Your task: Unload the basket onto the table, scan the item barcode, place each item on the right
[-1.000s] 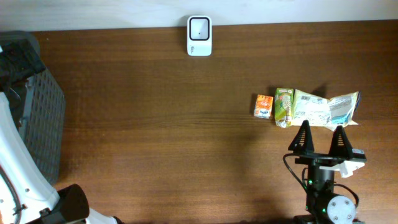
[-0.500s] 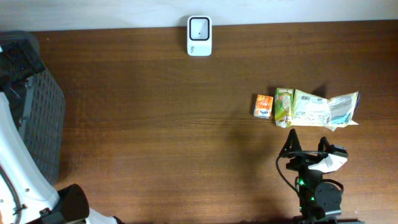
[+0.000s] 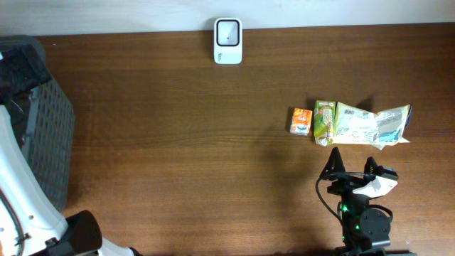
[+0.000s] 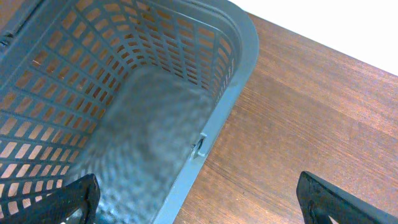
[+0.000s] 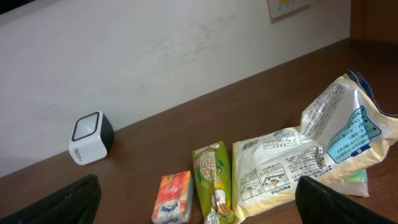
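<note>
Cropped by the left edge of the overhead view: grey plastic lattice basket (image 3: 50, 135). Blurred across its floor in the left wrist view, and out of frame at left and bottom. Of the left gripper (image 4: 198, 202), only two black fingertips (image 4: 69, 200) seen, in the bottom corners. Same for the right gripper (image 5: 198, 202) in its own view. Cut by the bottom edge there: small orange carton (image 5: 173, 198) and narrow green pouch (image 5: 213, 177). Print on the crinkled white plastic bag (image 5: 292, 162) too small to read. Tucked under that bag's right end, a pale piece (image 5: 353, 182); separate packet or part of the bag, unclear. Overhead, white-cased left arm (image 3: 21, 192) and black right arm (image 3: 364, 224) both cut by the bottom edge
</note>
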### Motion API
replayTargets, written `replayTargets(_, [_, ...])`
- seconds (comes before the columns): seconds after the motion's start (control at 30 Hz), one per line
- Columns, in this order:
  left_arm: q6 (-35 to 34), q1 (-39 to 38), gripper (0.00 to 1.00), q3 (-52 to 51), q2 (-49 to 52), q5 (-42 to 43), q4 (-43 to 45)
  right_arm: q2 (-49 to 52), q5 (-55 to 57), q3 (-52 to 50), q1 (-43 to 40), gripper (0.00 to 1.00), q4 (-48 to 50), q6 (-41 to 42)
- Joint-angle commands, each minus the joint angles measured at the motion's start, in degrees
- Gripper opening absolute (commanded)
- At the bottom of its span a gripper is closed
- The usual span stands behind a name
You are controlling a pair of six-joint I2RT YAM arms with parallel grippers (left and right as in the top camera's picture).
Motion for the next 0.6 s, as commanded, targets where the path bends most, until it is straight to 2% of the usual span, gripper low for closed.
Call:
replayTargets(0.0, [0.87, 0.20, 0.99, 0.50, 0.17, -0.02, 0.09, -0.50, 1.14, -0.42, 0.46, 0.99, -0.24, 0.09])
replayTargets(0.53, [0.79, 0.20, 0.99, 0.50, 0.17, 0.04, -1.27, -0.50, 1.14, -0.42, 0.46, 0.99, -0.24, 0.09])
replayTargets(0.57, [-0.74, 0.20, 0.99, 0.50, 0.17, 3.34, -3.39, -0.50, 1.14, -0.42, 0.46, 0.99, -0.24, 0.09])
